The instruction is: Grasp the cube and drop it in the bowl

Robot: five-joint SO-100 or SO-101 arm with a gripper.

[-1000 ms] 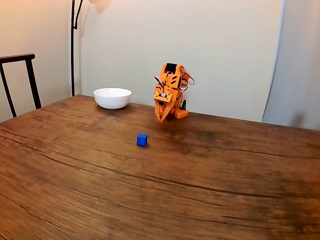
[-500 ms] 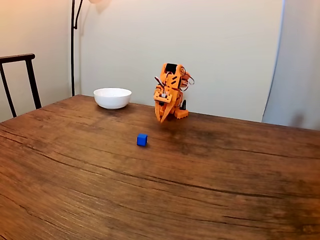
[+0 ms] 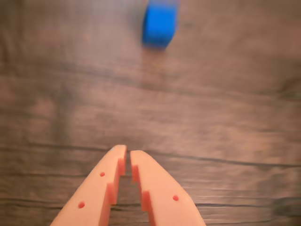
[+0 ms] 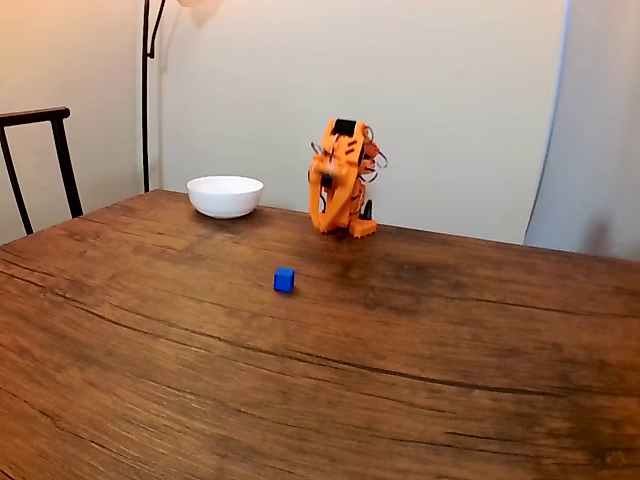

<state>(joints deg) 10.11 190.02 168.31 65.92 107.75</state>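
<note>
- The gripper (image 3: 127, 151) is entering the wrist view from the bottom edge, its two orange fingers lying almost together with only a thin slit between the tips; nothing is sitting between them, so it is reading as closed and empty.
- The cube (image 3: 160, 26) is resting on the bare wooden table (image 3: 225, 117) near the top edge of the wrist view, well ahead of the fingertips and slightly to their right; the wrist picture is blurred, so the cube's edges are not resolving sharply.
- In the fixed view the cube (image 4: 285, 280) is sitting toward the middle of the table (image 4: 420, 380), well apart from the folded orange arm (image 4: 340, 180), which is standing at the table's far edge.
- The bowl (image 4: 225, 196) is standing near the far edge, to the left of the arm in the fixed view, and appears empty from this angle.
- Judgement: the coming move is turning on a forward reach with a slight rightward correction, and the fingers will be needing to part before descending. The cube is equal-sided, so no long axis is constraining the wrist angle.
- No brand, label or readable writing is showing on the cube, bowl or arm.
</note>
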